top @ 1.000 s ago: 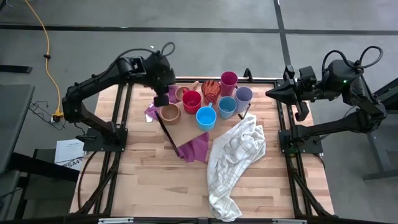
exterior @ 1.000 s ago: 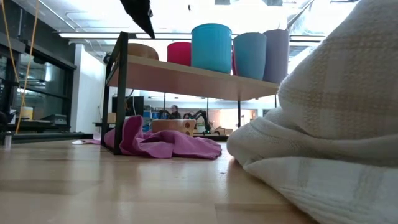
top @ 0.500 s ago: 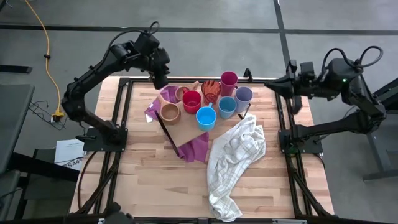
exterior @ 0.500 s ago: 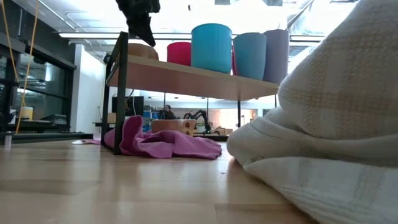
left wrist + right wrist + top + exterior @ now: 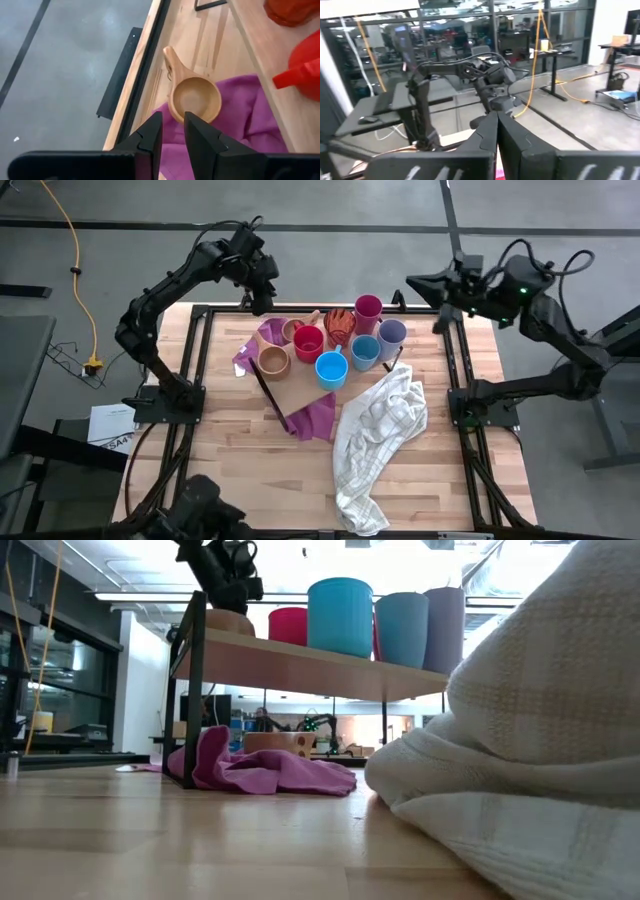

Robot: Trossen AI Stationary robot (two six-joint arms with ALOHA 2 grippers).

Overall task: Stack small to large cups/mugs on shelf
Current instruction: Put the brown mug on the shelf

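Several cups stand on the wooden shelf (image 5: 300, 392): magenta (image 5: 368, 307) and lavender (image 5: 391, 333) tumblers, two blue cups (image 5: 331, 368), a red mug (image 5: 308, 342), an orange-red one (image 5: 340, 325) and a tan one (image 5: 273, 362). Another tan handled cup (image 5: 195, 99) rests on its base on the purple cloth (image 5: 235, 125), beside the shelf's far edge. My left gripper (image 5: 173, 131) hangs above the table's far left, short of this cup, narrowly open and holding nothing. My right gripper (image 5: 412, 281) points level above the far right edge, shut and holding nothing.
A white checked towel (image 5: 380, 430) lies bunched from the shelf's right end to the near edge and fills the right of the low view (image 5: 540, 740). The purple cloth (image 5: 312, 418) also sticks out from under the shelf's near side. Bare wood lies near left.
My left gripper has gone from above the shelf's left end toward the table's far edge, turning as it went. My right gripper has swung toward the far edge and leftward. No cup has moved.
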